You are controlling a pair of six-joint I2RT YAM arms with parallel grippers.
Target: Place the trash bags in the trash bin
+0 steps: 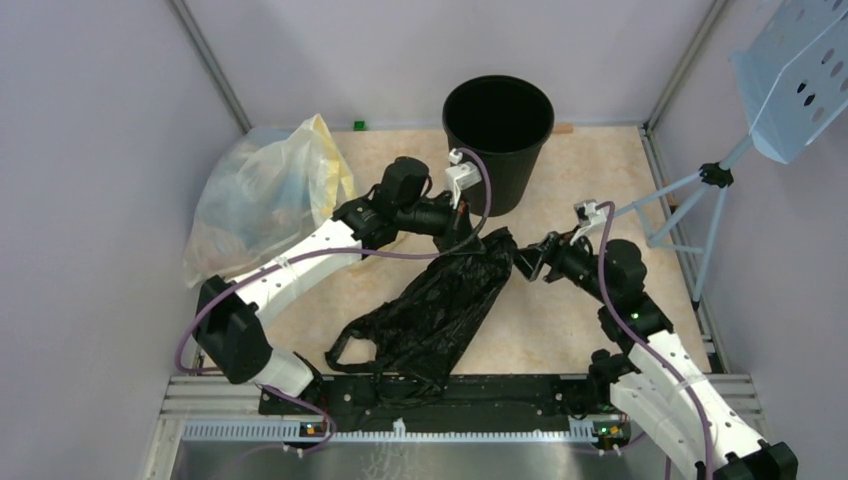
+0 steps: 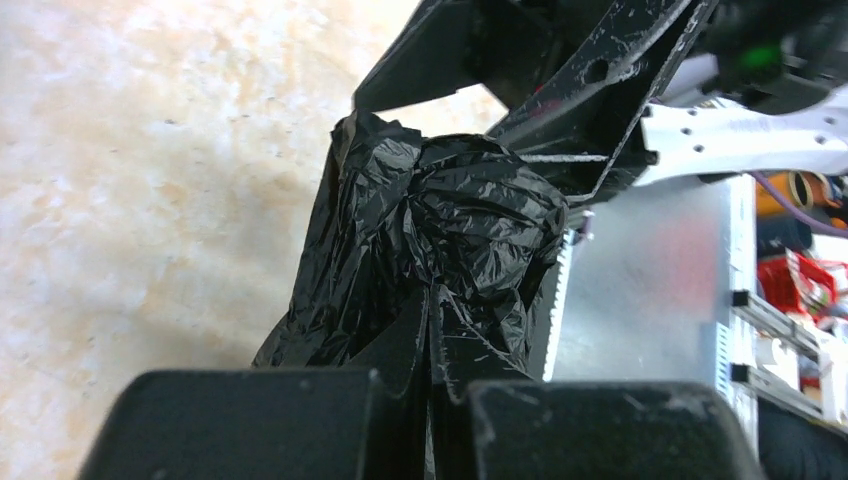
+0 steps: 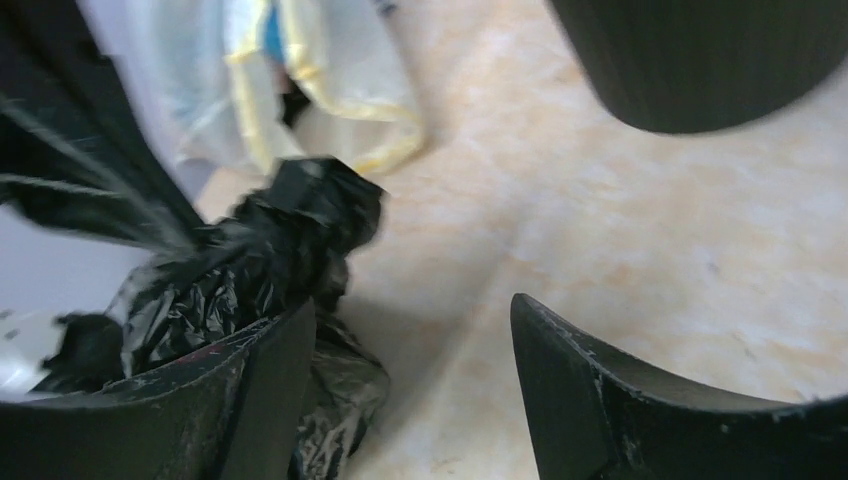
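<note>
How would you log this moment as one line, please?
left gripper: shut on black trash bag | right gripper: open, beside bag | trash bin: upright, bag outside

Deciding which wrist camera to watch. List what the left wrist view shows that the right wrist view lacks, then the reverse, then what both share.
Only the left wrist view: the metal plate at the table edge.
Only the right wrist view: the ribbed side of the bin and the pale yellow bag.
Both: the left gripper shut on a bunched end of the black bag, the right gripper with its jaws open, and the marbled table.
</note>
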